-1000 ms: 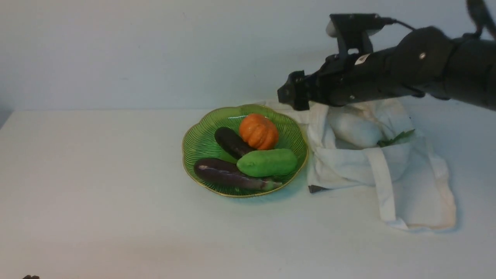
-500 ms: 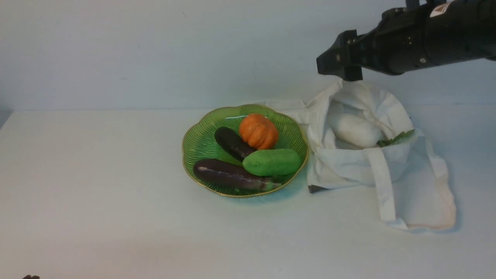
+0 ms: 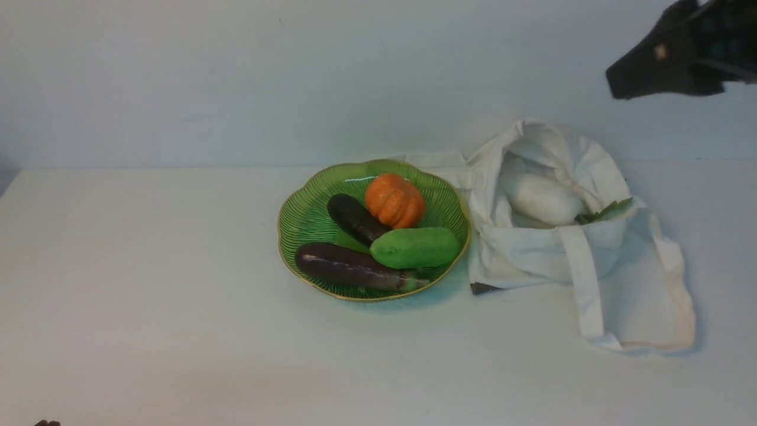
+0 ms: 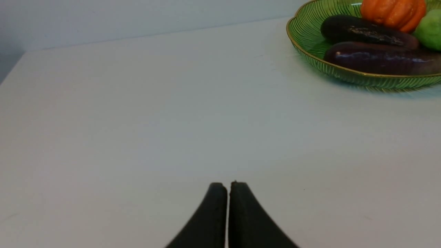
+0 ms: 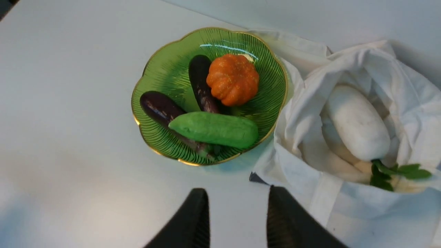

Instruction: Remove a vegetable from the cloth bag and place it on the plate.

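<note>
The vegetable (image 3: 416, 248) lies on the plate (image 3: 303, 219), leaning on the longer eggplant (image 3: 349, 267) and near the pumpkin (image 3: 395, 200). The cloth bag (image 3: 627, 284) slumps just beside the plate on the desk (image 3: 148, 266), with a white radish (image 3: 544, 198) in its mouth. The right gripper (image 5: 237, 194) hangs above the desk, jaws partly parted and grasping nothing. The left gripper (image 4: 227, 187) sits low, apart from the plate, jaws clenched together and empty.
</note>
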Controlling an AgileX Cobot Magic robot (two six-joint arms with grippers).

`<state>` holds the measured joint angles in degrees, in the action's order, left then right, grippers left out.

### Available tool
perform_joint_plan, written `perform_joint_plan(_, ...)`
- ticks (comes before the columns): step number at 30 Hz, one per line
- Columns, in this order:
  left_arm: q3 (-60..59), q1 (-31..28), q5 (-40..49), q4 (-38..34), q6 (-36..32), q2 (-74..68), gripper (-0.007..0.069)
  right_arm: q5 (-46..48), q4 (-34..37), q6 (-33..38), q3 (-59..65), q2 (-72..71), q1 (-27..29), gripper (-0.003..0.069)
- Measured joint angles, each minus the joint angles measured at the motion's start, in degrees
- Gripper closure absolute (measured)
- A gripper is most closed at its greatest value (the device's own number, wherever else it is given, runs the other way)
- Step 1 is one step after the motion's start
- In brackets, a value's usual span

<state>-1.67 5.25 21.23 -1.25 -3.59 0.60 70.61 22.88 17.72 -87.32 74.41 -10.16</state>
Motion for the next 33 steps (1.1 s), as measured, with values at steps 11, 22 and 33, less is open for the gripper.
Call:
perform_joint_plan(11, 0.0, 0.0, 0.0, 0.0, 0.0, 0.0, 0.0629, 2.3, -11.2, -4.4, 8.8, -22.6, 0.1, 0.0673)
perform_joint_plan(22, 0.0, 0.0, 0.0, 0.0, 0.0, 0.0, 0.0629, -8.0, -9.7, -3.4, 35.5, -54.1, 0.1, 0.0673)
perform_joint_plan(33, 0.0, 0.0, 0.0, 0.0, 0.0, 0.0, 0.0629, -49.8, 0.2, -3.0, 61.4, -62.8, 0.1, 0.0673)
